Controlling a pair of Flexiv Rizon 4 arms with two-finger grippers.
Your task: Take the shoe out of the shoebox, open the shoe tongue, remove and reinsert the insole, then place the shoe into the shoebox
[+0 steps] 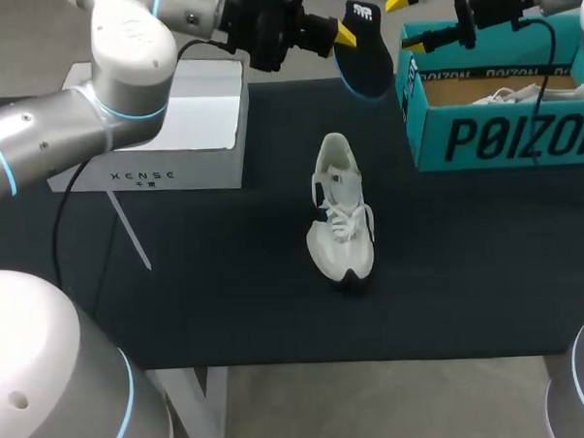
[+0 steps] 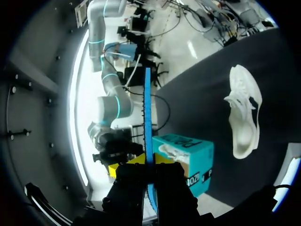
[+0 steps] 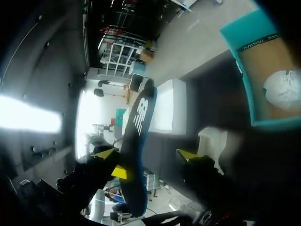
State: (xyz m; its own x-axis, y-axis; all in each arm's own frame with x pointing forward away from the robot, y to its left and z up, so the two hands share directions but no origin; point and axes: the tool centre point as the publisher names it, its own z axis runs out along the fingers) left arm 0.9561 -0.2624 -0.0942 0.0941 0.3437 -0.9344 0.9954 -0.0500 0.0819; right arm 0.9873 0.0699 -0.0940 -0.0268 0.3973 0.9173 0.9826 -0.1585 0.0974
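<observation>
A black table top carries three things. The teal shoebox stands open at the right rear. A white shoe stands upright on its sole to the left of the shoebox and nearer the front edge, apart from it. A closed white box sits far to the left of the shoebox, at the rear.

The head view shows the dark blue insole by its broad face, held in the air just left of the shoebox's rear left corner. The left wrist view shows it edge-on instead, a thin blue strip rising from between the fingers. The right wrist view looks into the shoebox, where a second shoe, also white, lies on the brown cardboard floor.

The left gripper is clamped on a side edge of the insole, a yellow tip on each face. The right gripper hangs above the shoebox's rear left corner, its fingers spread wide with nothing between them.
</observation>
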